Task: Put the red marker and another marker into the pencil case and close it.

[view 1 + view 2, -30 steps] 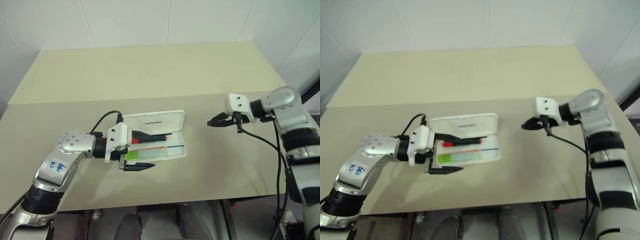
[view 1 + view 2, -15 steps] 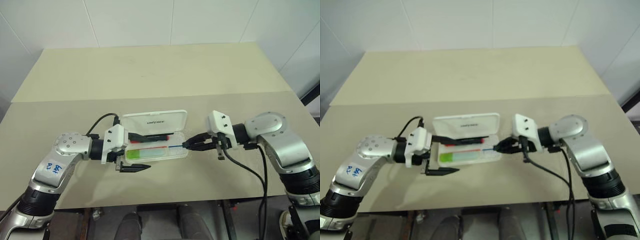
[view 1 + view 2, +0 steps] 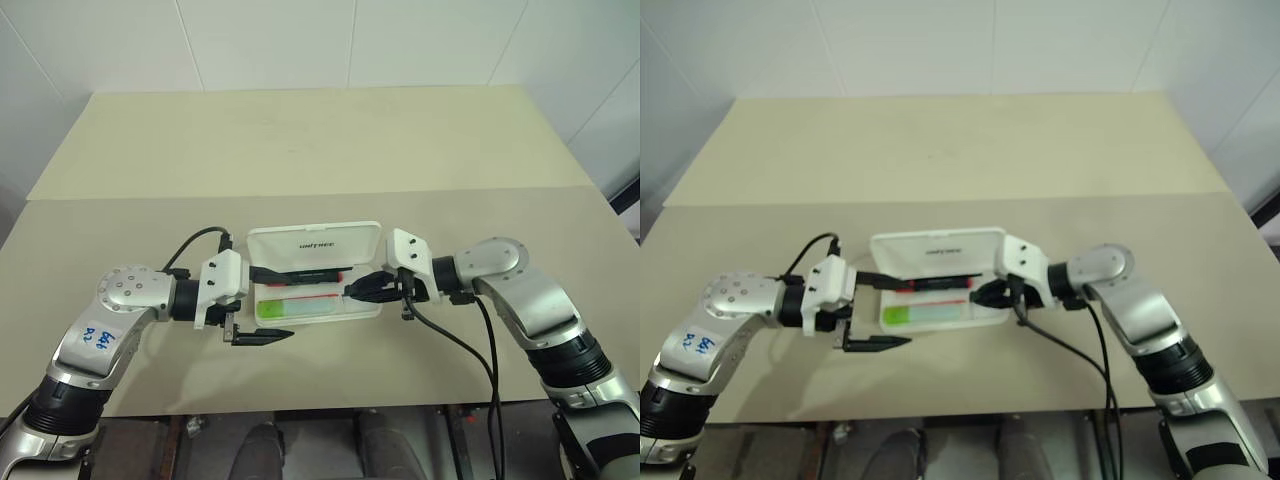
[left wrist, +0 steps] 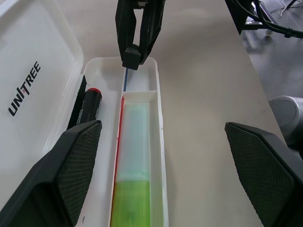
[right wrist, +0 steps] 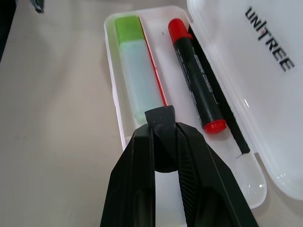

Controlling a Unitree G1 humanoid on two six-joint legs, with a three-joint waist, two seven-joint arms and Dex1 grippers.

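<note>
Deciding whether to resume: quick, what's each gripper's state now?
Left gripper: open, holding nothing.
Right gripper: shut, holding nothing.

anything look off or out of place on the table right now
Nothing stands out. The red marker and the green marker lie straight, side by side, in the pencil case, whose lid is open and looks undamaged; nothing has spilled.
</note>
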